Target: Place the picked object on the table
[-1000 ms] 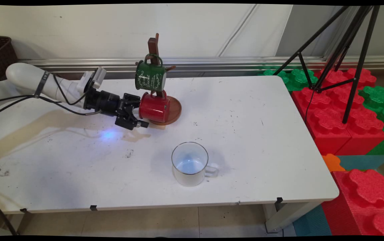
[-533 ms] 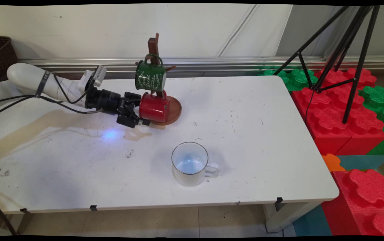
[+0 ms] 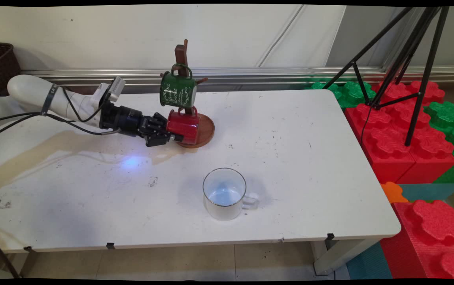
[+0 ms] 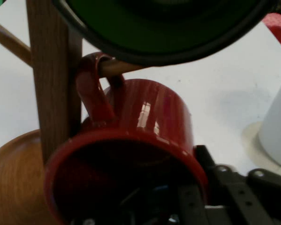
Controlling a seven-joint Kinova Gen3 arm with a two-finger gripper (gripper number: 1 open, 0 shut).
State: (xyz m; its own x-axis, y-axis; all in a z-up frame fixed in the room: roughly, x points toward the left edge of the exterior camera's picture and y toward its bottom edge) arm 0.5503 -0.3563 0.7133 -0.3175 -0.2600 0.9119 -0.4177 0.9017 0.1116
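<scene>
A red mug (image 3: 184, 126) hangs by its handle (image 4: 94, 96) on a low peg of the wooden mug stand (image 3: 180, 52), its mouth turned toward the arm. My gripper (image 3: 171, 136) comes in level from the left and is shut on the red mug's rim. In the hand view one finger reaches inside the red mug (image 4: 149, 117) and the other lies outside the rim at lower right; the gripper (image 4: 189, 190) fills the bottom edge. A green mug (image 3: 178, 91) hangs on a higher peg right above. The stand's post (image 4: 53, 79) is at left.
A white mug (image 3: 224, 193) stands upright on the table's near middle, handle to the right. The stand's round wooden base (image 3: 206, 132) lies under the red mug. A black tripod (image 3: 403, 51) and red and green foam blocks (image 3: 401, 130) are beyond the table's right edge.
The gripper has moved slightly right and up onto the red mug and its fingers have shut on the rim. The other mugs have not moved.
</scene>
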